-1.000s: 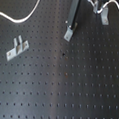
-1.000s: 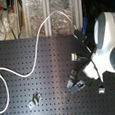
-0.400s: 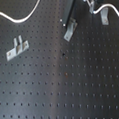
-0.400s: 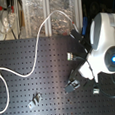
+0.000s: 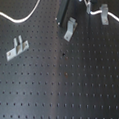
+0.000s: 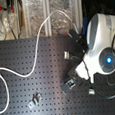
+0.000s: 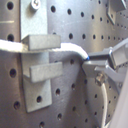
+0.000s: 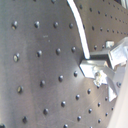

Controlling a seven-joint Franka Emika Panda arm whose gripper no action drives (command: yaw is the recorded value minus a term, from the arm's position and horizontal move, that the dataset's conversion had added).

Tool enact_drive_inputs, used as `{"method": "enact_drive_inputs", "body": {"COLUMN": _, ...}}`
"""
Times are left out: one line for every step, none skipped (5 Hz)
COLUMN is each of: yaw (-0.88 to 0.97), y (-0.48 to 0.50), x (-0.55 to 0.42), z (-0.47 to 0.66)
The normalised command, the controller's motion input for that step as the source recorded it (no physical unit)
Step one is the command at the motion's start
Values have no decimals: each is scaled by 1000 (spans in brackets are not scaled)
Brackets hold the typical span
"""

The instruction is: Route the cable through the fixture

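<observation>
Shifted slightly since earlier, the tool [image 7: 100,67] pinches the cable [image 7: 70,48] already threaded between the fixture [image 7: 40,55] prongs beside it.

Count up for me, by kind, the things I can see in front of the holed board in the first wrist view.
white cable: 1
gripper: 1
Total: 2
A grey shape at the picture's edge is too cut off to name, so it is left out.
</observation>
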Motion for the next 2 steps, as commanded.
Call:
{"method": "enact_drive_inputs", "body": {"yaw": -388, "y": 43, "x": -5, "z": -9}}
{"method": "enact_drive_inputs", "body": {"yaw": -183, "y": 0, "x": 0, "z": -11}}
